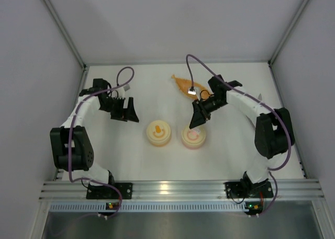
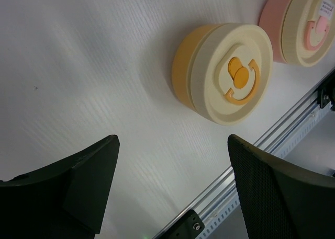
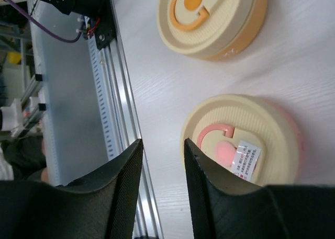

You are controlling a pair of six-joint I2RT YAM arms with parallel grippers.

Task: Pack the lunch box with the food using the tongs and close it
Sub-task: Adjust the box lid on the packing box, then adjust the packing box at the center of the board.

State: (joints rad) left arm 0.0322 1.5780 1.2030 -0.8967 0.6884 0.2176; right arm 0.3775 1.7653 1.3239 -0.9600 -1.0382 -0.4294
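Both jaws of the left end effector stand spread wide with nothing between them. It hangs over bare worktop, left of the yellow lunch box and apart from it.

Right end effector: jaws parted only narrowly, gripping nothing. Its tips are at the far rim of the pink lunch box; contact cannot be told.

The two round boxes carry cream lids. They sit side by side mid-worktop toward the near edge, yellow on the left, pink on the right, not touching. An orange boat-shaped dish lies near the far edge.
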